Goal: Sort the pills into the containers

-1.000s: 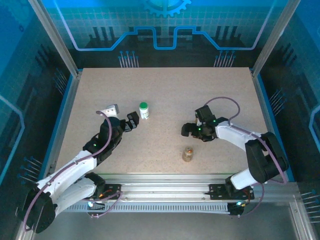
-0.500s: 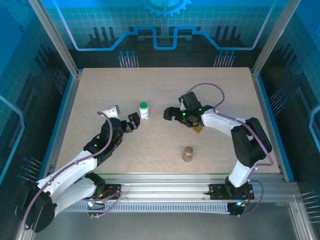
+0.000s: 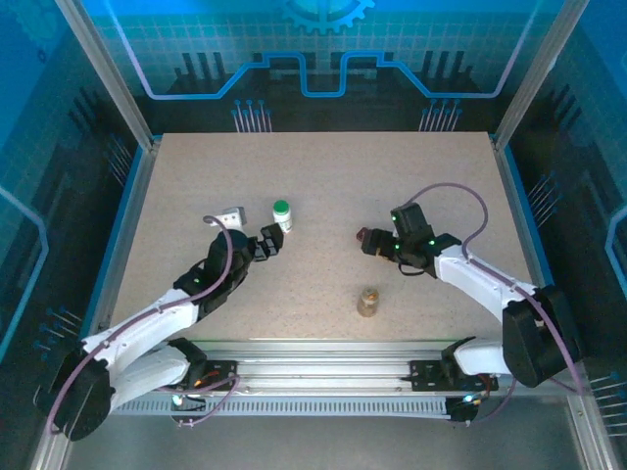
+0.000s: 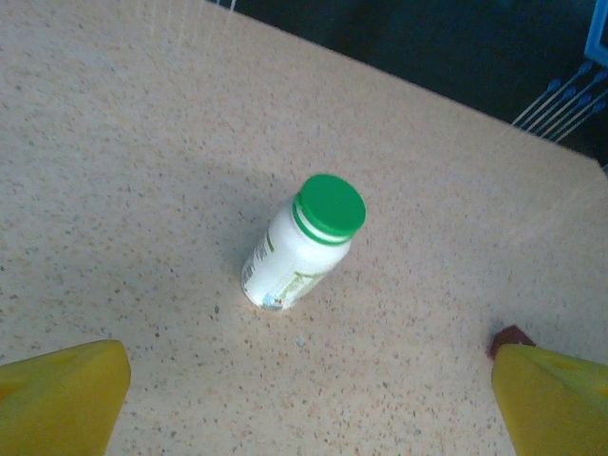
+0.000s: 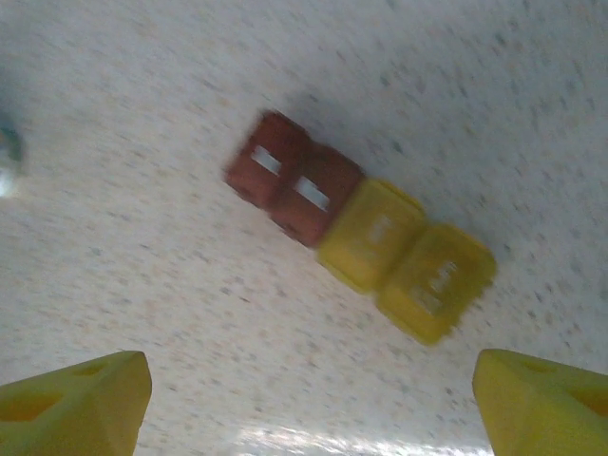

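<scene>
Well, both of my claws are out over the speckled table (image 3: 323, 166). My left claw (image 3: 266, 243) stands wide apart with nothing in it. On its wrist camera my two yellow fingers (image 4: 62, 394) sit at 7 and 5 o'clock of the picture. The white bottle (image 4: 306, 242) with its green cap stands upright on the table beyond the gap between them, close to dead centre and touching neither. From above, that bottle is at 1 o'clock of my left claw, just beside it.

My right claw (image 3: 369, 240) is parted too and grips nothing. On its wrist camera the fingers (image 5: 76, 399) show in the two lower corners, and both containers lie on the table beyond the gap, clear of either finger. The dark red container (image 5: 294, 179) and the yellow container (image 5: 408, 255) touch end to end in one slanted row, the red toward 10 o'clock and the yellow toward 4 o'clock. Each shows two lidded cells with a pale mark on top; the picture is too blurred for me to read the marks.

A small amber jar (image 3: 368, 302) stands upright at 6 o'clock of my right claw, apart from it. I cannot tell what it holds. My right claw is at 3 o'clock of my left, well apart from it.
</scene>
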Robot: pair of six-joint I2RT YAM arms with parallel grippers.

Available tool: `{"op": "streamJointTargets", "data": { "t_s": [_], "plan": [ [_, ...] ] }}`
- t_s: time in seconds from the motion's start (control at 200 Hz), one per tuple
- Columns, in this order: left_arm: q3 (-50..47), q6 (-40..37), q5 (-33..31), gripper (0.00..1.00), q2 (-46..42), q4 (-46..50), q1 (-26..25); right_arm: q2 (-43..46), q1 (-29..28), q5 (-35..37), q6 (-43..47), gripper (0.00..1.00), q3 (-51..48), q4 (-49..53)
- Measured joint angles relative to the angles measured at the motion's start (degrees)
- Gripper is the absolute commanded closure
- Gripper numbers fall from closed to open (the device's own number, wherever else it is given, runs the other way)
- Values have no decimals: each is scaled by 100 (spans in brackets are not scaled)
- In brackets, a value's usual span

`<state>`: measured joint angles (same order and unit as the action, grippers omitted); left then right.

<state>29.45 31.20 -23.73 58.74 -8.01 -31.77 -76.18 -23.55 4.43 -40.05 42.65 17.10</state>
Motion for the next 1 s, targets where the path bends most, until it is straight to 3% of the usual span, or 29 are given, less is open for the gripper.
{"op": "streamJointTargets", "data": {
  "t_s": [0.35, 0.555, 0.65, 1.001],
  "plan": [
    [201, -162, 15, 1, 319, -87, -378, -717, 404, -385, -85, 38, -297, -796],
    [203, -264, 4, 1, 319, -90, -402, -1268, 629, -516, 107, 41, -76, -931],
    [208, -306, -2, 1, 339, -90, -404, -1530, 654, -540, 275, 48, 120, -951],
    [763, -811, 575, 3, 1058, -129, -437, -2496, 763, -769, 1351, 44, 1585, -496]
  ]
}}
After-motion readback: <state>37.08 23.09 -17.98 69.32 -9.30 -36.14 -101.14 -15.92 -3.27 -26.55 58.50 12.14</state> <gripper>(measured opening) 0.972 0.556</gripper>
